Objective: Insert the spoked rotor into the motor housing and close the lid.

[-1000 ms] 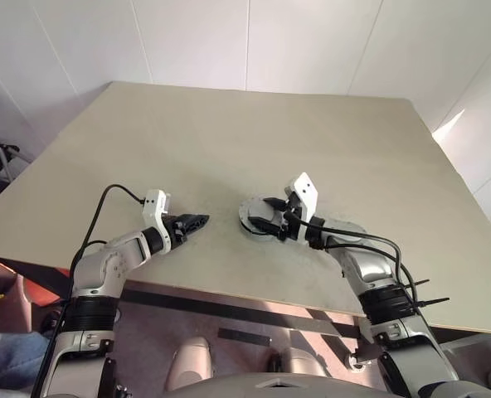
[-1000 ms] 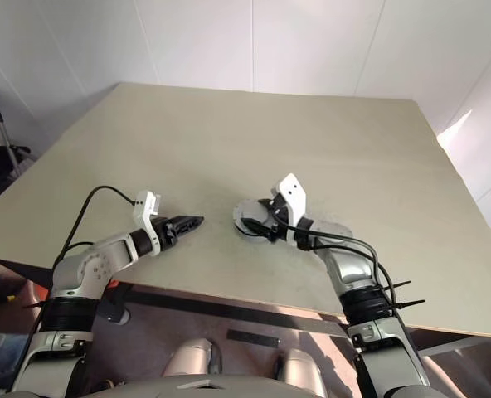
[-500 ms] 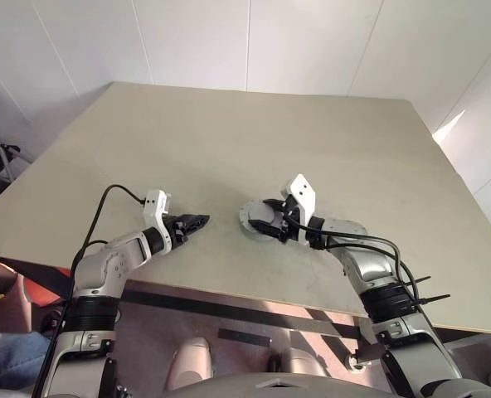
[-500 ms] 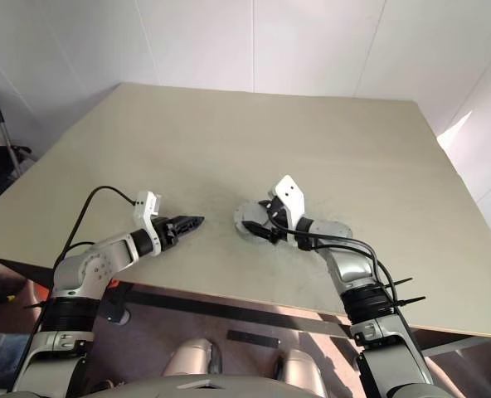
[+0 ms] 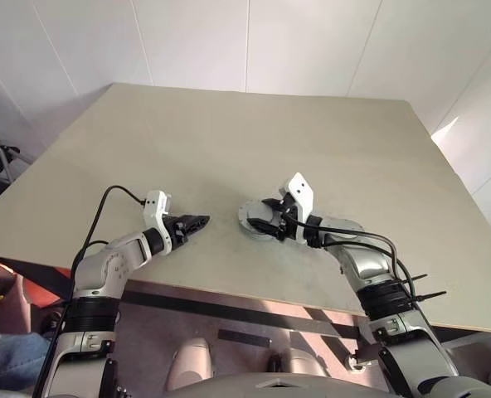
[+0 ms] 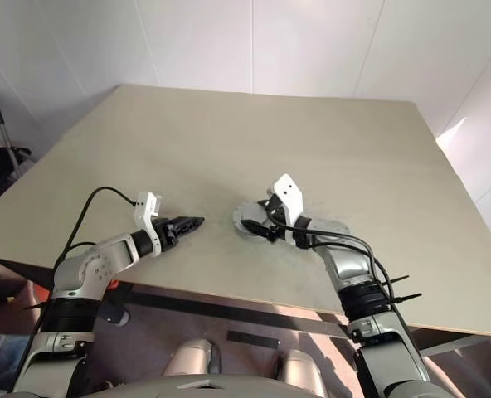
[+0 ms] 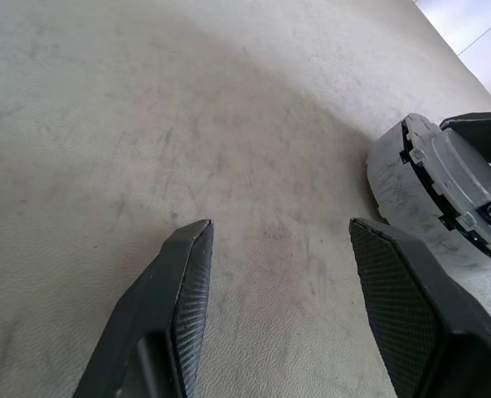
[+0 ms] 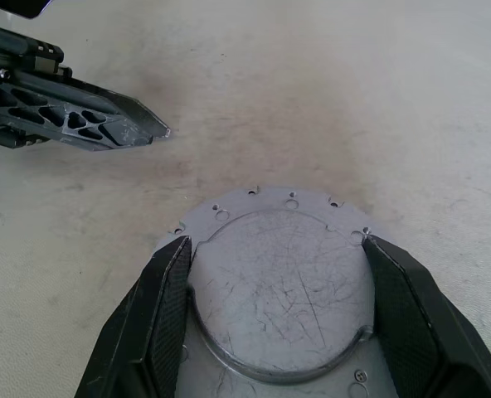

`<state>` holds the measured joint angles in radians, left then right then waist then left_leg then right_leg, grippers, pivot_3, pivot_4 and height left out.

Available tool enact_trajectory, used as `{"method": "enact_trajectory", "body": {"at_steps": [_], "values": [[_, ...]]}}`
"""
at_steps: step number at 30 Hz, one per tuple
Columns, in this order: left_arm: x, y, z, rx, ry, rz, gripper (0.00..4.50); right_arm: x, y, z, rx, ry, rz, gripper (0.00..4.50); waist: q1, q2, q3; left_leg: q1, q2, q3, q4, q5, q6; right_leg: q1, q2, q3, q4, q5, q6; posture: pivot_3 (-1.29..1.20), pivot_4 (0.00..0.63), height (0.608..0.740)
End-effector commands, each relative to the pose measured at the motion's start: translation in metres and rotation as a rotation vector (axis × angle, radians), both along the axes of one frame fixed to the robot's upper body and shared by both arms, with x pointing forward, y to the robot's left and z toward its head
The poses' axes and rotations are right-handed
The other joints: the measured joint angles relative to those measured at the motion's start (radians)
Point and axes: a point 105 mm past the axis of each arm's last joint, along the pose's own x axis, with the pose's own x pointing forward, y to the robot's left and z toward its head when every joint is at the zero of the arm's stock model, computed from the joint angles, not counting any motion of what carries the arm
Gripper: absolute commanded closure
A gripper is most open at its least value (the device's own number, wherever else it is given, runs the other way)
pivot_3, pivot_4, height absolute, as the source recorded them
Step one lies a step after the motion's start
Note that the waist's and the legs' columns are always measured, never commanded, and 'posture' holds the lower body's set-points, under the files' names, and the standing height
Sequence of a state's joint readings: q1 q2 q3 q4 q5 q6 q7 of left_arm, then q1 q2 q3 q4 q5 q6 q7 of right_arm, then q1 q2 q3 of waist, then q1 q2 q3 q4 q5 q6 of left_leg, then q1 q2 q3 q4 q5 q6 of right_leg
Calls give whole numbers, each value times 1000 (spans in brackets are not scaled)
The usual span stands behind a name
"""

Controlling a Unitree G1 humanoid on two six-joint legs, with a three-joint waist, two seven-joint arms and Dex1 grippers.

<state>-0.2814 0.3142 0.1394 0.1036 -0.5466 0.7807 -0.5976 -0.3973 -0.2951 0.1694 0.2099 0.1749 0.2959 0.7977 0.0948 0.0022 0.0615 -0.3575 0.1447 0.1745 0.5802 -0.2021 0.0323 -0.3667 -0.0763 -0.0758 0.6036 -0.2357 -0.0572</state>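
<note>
In the left eye view the table [image 5: 328, 149] filled the frame's middle; the right gripper [image 5: 263, 217] sat just right of centre, its fingers spread either side of the grey round assembly [image 5: 251, 217], while the left gripper [image 5: 197, 221] hovered left of centre, apart from it, its fingers parted with nothing between them. The right eye view gave the same layout. In the left wrist view the two left fingers [image 7: 183, 286] rose from the bottom edge with bare table between them, and the housing [image 7: 432, 195] lay at the right edge, seen side-on with a ribbed rim. In the right wrist view the lid [image 8: 283, 286] lay flat on the housing at lower centre, scratched and ringed by small holes, and the right fingers [image 8: 167, 311] bracketed its raised disc closely; whether they pressed it I could not tell. The rotor was presumably inside, under the lid. By my reading, the closing step was in hand: the next move called for seating the lid square and letting go without dragging it off. Against the frame a second earlier, the right gripper looked slightly shifted and turned at the assembly; the left gripper had stayed put, and the lid had come down on the housing.
</note>
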Motion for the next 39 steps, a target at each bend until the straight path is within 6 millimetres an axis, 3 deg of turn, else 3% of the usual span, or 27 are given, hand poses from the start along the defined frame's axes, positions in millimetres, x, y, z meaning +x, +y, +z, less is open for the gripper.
{"method": "enact_trajectory", "body": {"at_steps": [1, 17, 23, 32, 39], "values": [[2, -1, 9, -3, -44, -2, 1735, 6, -4, -1, -30, -3, -36, 1329, 0, 0, 0, 1, 0, 0, 0, 0, 0, 0, 0, 0, 0, 0, 0, 0, 0, 740], [2, -1, 8, 0, -41, -7, 1735, 11, -9, -15, -128, -21, -71, 1329, -1, 0, 0, 9, 0, 0, 0, 1, -1, 7, 0, 1, 0, -4, 7, 0, 0, 740], [1, -5, 8, -2, -38, -16, 1735, 11, -20, -32, -184, 41, -116, 1329, -2, 0, 0, 9, 0, 0, 0, 1, -1, 7, 0, 1, 0, -4, 7, 0, 0, 740], [-2, -7, 7, -6, -34, -19, 1735, -4, -25, -43, -232, 98, -61, 1329, 2, 0, 0, 14, 0, 0, -1, 0, -1, 15, 0, 1, -6, -5, 8, 0, 0, 740], [-2, -9, 5, -8, -27, -18, 1735, 9, -31, -44, -261, 113, -165, 1329, -2, 0, -2, 14, 0, 0, -5, 0, 0, 18, 1, 0, -14, -4, 8, 0, 0, 740]]}}
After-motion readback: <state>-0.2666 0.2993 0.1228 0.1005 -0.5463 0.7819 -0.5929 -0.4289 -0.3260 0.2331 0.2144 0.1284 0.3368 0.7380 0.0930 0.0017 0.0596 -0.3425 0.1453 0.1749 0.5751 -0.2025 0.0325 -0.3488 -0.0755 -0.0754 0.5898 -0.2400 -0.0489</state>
